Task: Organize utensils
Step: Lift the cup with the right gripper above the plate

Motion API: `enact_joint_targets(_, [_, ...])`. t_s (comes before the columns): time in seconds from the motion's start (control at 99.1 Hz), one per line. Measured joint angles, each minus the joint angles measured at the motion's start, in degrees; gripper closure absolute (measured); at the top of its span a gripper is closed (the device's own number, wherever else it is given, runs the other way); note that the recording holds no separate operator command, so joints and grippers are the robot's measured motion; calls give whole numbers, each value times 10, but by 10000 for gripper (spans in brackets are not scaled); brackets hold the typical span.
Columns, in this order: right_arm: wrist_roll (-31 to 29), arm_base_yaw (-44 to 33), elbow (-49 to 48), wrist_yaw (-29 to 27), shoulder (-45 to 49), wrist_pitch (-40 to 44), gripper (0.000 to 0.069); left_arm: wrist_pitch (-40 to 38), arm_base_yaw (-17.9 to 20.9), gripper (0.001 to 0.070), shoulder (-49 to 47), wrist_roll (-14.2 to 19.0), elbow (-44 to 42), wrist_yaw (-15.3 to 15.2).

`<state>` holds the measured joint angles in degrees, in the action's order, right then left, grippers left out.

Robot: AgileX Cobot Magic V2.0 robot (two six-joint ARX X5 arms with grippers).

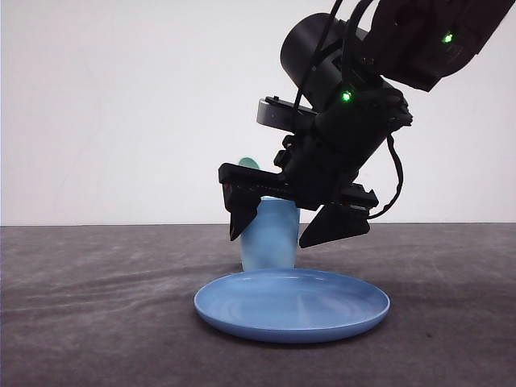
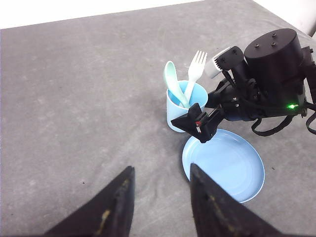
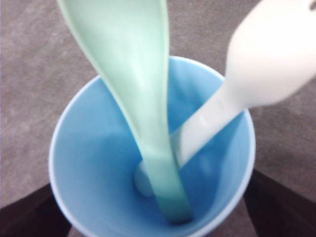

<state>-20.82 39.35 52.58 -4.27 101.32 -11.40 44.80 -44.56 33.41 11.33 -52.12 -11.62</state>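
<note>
Since the fork (image 2: 196,66) & spoon (image 2: 172,83) both stand inside the cup (image 2: 173,116) now, handles down & heads poking out the top, the job looks nearly done, I think. The cup sits on the gray tabletop (image 2: 74,98), about mid-way across it in the front view, w/ the plate (image 2: 224,165) just beside it, on the side nearer the front camera. I can't tell if cup & plate touch.

The right end effector (image 1: 294,230) hangs over the cup, fingers spread wide, nothing pinched. In the front view one finger comes down over the cup's left side & the other drops on its right. From its wrist cam you look right down into the cup: the spoon leans on one side of the rim, the fork on the other, & their ends meet at the bottom.

The left end effector (image 2: 160,197) is well apart from the cup, fingers spread too, holding nothing.

How to do this bit well, I'd say: lift the right arm straight up, slow, w/ fingers kept apart. A sideways move could knock a spoon or fork head, or bump the rim, & the light cup could tip over. Don't close the fingers till they're well above the fork tips. Left arm can just wait.
</note>
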Motion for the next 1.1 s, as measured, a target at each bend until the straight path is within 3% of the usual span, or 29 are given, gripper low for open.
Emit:
enact_joint_targets(0.131, [0, 0, 0, 0, 0, 0, 225, 0, 0, 514, 0, 0, 0, 0])
enact_joint_targets(0.313, [4, 0, 0, 0, 0, 0, 269, 0, 0, 514, 0, 0, 0, 0])
enact_joint_targets(0.707, [18, 0, 0, 0, -10, 6, 273, 0, 0, 514, 0, 0, 0, 0])
enact_joint_targets(1.1, [73, 6, 0, -2, -127, 89, 274, 0, 0, 514, 0, 0, 0, 0])
